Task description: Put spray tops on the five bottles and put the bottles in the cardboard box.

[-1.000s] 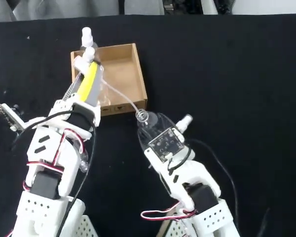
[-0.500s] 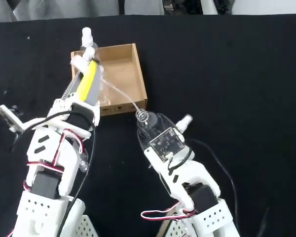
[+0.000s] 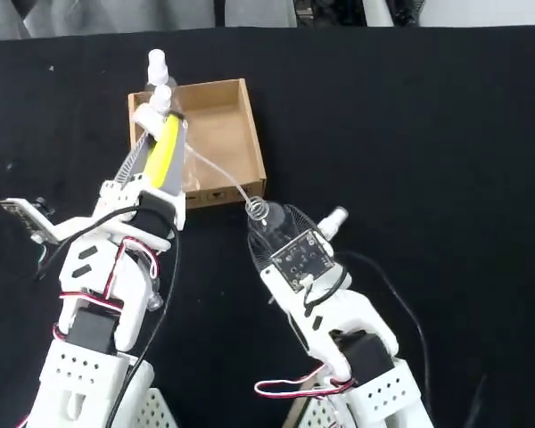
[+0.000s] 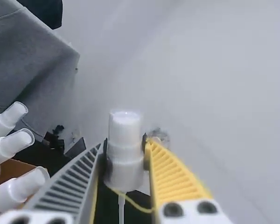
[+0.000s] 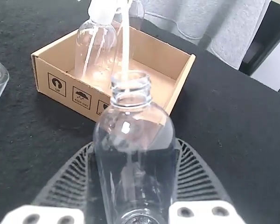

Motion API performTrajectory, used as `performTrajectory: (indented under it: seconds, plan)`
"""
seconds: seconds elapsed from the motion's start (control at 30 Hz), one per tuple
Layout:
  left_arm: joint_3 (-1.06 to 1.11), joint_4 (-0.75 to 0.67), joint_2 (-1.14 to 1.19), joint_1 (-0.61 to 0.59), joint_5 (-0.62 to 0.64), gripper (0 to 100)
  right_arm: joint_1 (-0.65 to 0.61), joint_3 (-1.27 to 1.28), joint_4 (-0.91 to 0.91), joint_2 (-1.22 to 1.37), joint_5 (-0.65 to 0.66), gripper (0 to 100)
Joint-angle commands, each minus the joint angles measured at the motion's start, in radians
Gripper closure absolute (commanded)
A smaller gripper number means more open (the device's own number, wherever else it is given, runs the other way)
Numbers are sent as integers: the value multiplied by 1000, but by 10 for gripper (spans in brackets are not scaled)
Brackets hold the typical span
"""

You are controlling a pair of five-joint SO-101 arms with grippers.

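While capped bottles (image 5: 95,46) stand in the box (image 3: 250,134), your left gripper (image 4: 125,145) clamps a spray top (image 4: 125,133). Your right gripper (image 5: 133,147) clamps an uncapped bottle (image 5: 133,130).

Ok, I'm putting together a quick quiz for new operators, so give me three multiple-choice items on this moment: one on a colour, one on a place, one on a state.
1. The left gripper has fingers of which colours?
A. both white
B. one yellow, one grey
C. both black

2. Where is the bottle without a top?
A. in the left gripper
B. in a person's hand
C. in the right gripper

3. How is the spray top?
A. gripped off the bottle, over the cardboard box, its tube reaching the open neck
B. screwed onto the bottle
C. lying loose on the table

Answers: B, the left wrist view shows a yellow and a grey finger; C, that gripper's dark fingers flank the bottle; A, the neck is bare with the tube running down to it.
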Motion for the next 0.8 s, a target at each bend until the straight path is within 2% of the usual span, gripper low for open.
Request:
performTrajectory:
  seconds: [0.0,0.3,0.5,0.77]
  plan:
    - [7,-21,-11,67,-12,971,-15,-8,-32,-99,-9,920]
    - [25,-21,-6,97,-14,970,-9,-8,-32,-99,-26,920]
    - [54,-21,-8,180,-61,970,-8,-15,-31,-99,-107,918]
    - [93,-21,-6,295,-71,970,-8,-15,-29,-99,-109,917]
